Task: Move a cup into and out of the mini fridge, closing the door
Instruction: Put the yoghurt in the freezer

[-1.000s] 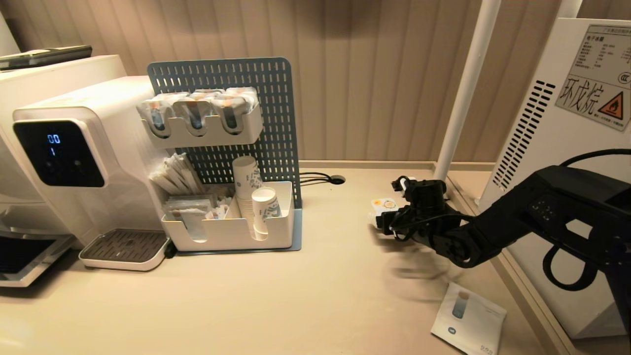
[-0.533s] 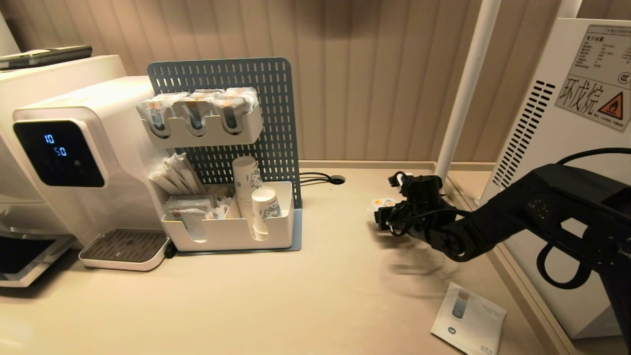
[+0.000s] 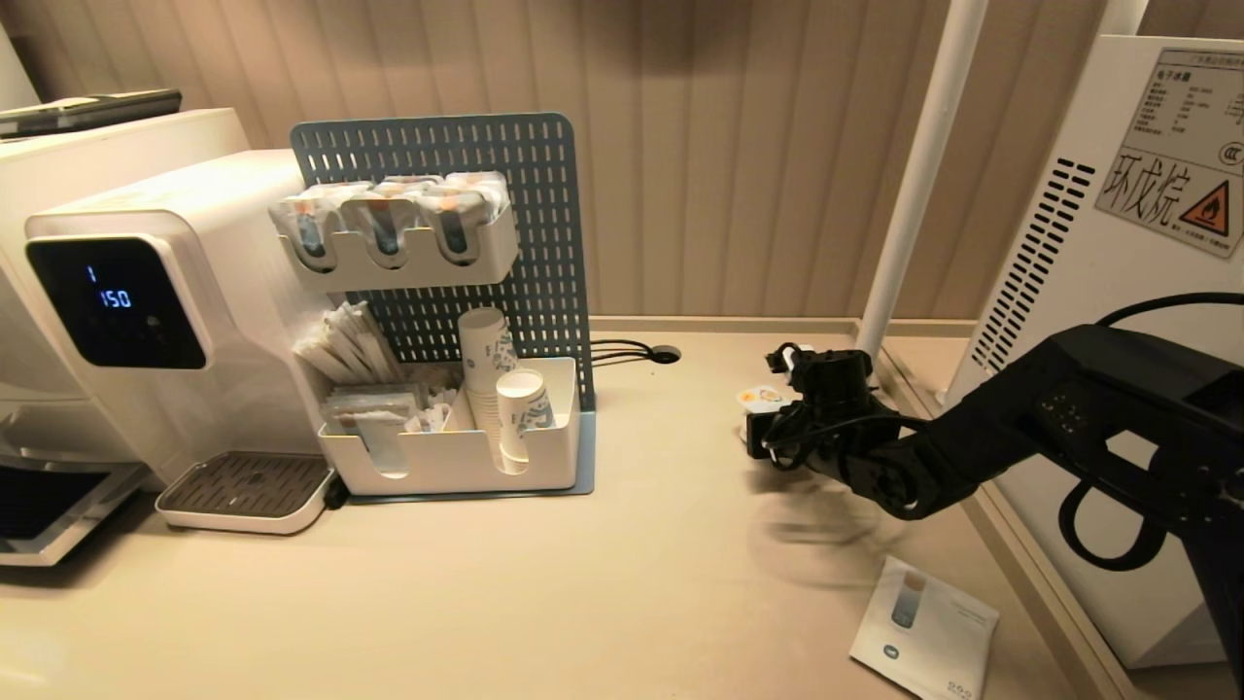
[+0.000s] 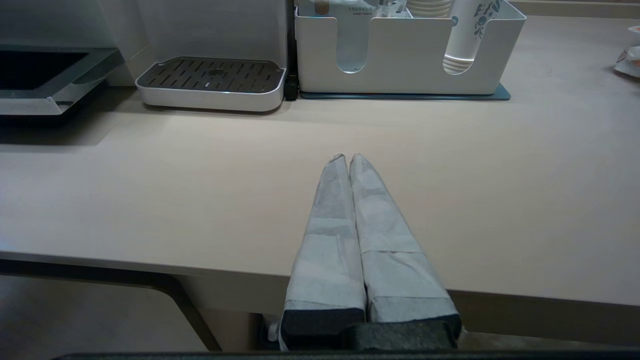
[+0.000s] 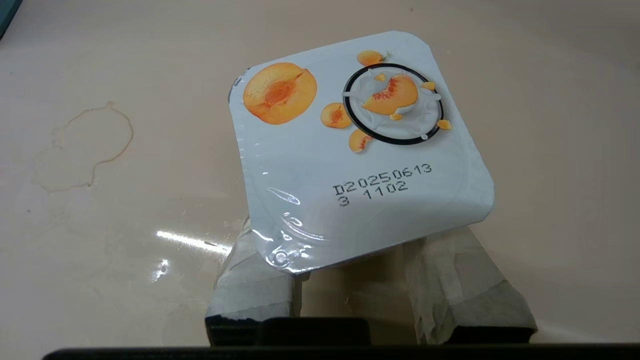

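The cup (image 3: 761,397), tiny and white with a peach-printed foil lid (image 5: 360,150), stands on the counter near the white mini fridge (image 3: 1098,292), whose vented side with a warning sticker fills the right edge. Its door is out of view. My right gripper (image 3: 773,402) reaches in level from the right. Its taped fingers (image 5: 252,280) run under the lid on both sides of the cup body and are shut on it. My left gripper (image 4: 348,157) is parked at the counter's near edge, shut and holding nothing.
A water dispenser (image 3: 146,292) stands at the left. A pegboard organiser (image 3: 457,457) with paper cups (image 3: 520,403) is in the middle. A white pole (image 3: 918,175) rises just behind the cup. A leaflet (image 3: 923,627) lies near the front right.
The right gripper's fingers have drawn together around the cup, and gripper and cup have shifted slightly toward the back. The dispenser's display digits changed.
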Controlling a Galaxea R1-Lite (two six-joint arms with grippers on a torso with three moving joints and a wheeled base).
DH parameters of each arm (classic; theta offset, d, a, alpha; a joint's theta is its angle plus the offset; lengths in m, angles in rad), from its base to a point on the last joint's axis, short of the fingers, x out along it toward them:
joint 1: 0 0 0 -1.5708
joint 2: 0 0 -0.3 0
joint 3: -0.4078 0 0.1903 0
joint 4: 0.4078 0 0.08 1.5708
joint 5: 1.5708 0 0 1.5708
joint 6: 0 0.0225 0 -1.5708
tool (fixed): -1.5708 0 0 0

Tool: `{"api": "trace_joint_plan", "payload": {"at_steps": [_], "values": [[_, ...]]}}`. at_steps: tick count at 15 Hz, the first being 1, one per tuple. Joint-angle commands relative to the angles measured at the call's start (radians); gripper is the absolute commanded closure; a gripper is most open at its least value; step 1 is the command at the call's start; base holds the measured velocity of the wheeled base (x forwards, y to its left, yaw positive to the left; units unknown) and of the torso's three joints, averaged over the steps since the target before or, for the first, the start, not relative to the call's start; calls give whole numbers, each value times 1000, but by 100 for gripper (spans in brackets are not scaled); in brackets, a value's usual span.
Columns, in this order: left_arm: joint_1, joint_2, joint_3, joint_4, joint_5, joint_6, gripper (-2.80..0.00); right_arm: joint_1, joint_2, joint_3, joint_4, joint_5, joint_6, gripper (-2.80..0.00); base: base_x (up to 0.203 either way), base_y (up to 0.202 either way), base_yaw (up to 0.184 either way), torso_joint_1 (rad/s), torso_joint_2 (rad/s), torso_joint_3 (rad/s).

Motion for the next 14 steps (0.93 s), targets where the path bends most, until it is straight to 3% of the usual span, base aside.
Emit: {"api": "trace_joint_plan", "payload": {"at_steps": [1, 6, 9, 14], "values": [[1, 2, 2, 0, 1, -1, 0, 1, -47, 24, -3, -2, 1, 0, 0, 0, 0, 0, 0, 0], [1, 1, 2, 0, 1, -1, 0, 8, -237, 150, 0, -8, 2, 0, 0, 0, 0, 0, 0, 0], [1, 2, 2, 0, 1, -1, 0, 20, -372, 252, 14, -77, 1, 0, 0, 0, 0, 0, 0, 0], [1, 2, 2, 0, 1, -1, 0, 70, -673, 443, 31, -104, 4, 0, 0, 0, 0, 0, 0, 0]]}}
